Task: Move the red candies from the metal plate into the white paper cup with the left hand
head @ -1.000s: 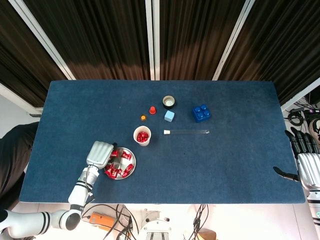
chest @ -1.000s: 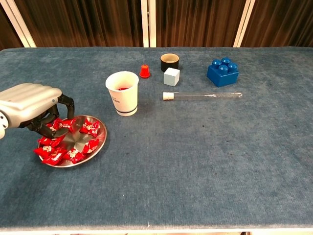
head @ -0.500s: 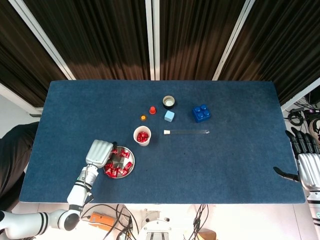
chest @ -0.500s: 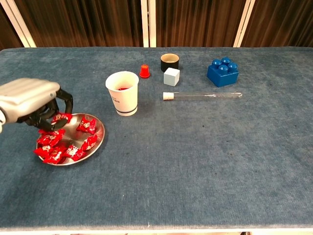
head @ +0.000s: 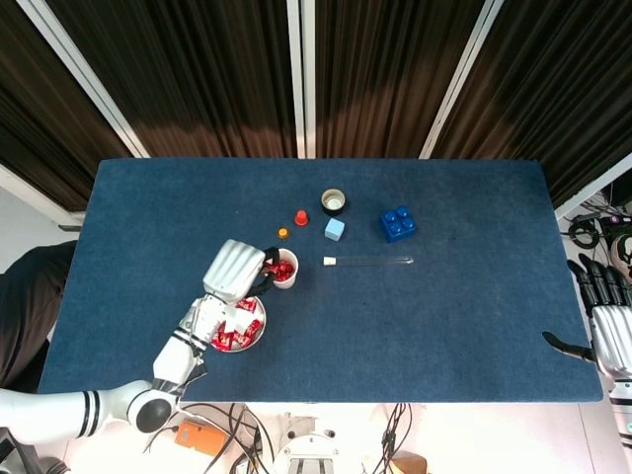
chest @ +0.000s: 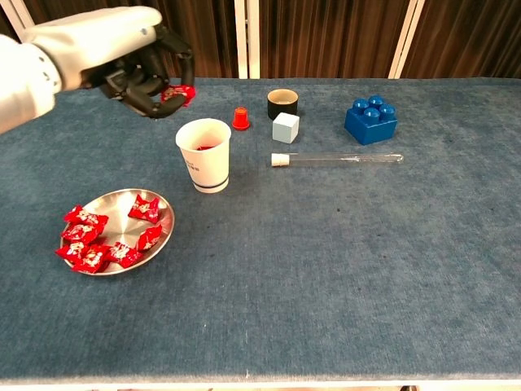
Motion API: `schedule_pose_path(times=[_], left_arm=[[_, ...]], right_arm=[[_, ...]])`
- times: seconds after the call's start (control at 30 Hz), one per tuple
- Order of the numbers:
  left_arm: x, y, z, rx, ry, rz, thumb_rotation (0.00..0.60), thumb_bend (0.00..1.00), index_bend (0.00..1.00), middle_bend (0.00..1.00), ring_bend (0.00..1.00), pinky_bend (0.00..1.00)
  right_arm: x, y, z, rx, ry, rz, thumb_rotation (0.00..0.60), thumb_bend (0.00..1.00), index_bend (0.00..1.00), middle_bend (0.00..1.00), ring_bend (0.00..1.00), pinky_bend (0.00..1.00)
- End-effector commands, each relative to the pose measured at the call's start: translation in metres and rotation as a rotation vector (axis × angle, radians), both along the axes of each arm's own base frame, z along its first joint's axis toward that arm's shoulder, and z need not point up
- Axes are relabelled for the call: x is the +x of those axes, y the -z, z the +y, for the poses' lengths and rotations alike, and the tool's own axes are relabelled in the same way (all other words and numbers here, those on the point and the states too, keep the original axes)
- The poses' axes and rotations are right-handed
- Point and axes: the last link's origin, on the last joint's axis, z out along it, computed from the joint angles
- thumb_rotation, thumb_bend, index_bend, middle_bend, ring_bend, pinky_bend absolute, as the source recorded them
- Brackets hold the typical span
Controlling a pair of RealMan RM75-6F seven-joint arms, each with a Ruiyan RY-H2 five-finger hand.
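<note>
While one red candy (chest: 178, 93) is pinched in the raised left hand (chest: 134, 61), up and left of the white paper cup (chest: 203, 153), the rest sit in the metal plate (chest: 163, 235) and the cup. Releasing early likely drops it short onto the table (chest: 342, 261). Right hand (head: 610, 334) idle, fingers spread.

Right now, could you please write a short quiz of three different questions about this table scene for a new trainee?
1. True or false: the left hand holds a red wrapped candy in its fingers above the white paper cup.
2. Which lies nearest the clear glass test tube? A) round metal plate B) pale blue cube C) small red cap
3. Fill in: the blue toy brick stands on the ____ side of the table in the chest view.

Key: 1 true; 2 B; 3 right.
</note>
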Motion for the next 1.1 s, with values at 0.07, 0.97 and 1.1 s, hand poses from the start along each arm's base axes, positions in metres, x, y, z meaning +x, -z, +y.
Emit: schedule_pose_path(times=[0.07, 0.97, 1.1], left_arm=[[0.021, 0.015, 0.020, -0.050, -0.033, 0.016, 0.600, 0.35, 0.57, 0.90, 0.85, 0.79], [-0.053, -0.016, -0.020, 0.077, -0.111, 0.104, 0.600, 0.19, 0.38, 0.90, 0.85, 0.79], [-0.080, -0.011, -0.039, 0.070, -0.103, 0.213, 0.600, 0.20, 0.40, 0.90, 0.85, 0.79]], right_arm=[[-0.004, -0.001, 0.003, -0.008, 0.010, -0.002, 0.600, 0.18, 0.00, 0.03, 0.00, 0.07], [-0.004, -0.003, -0.001, -0.007, -0.002, -0.002, 0.600, 0.18, 0.00, 0.03, 0.00, 0.08], [-0.004, 0.000, -0.003, 0.004, -0.009, -0.003, 0.600, 0.18, 0.00, 0.03, 0.00, 0.08]])
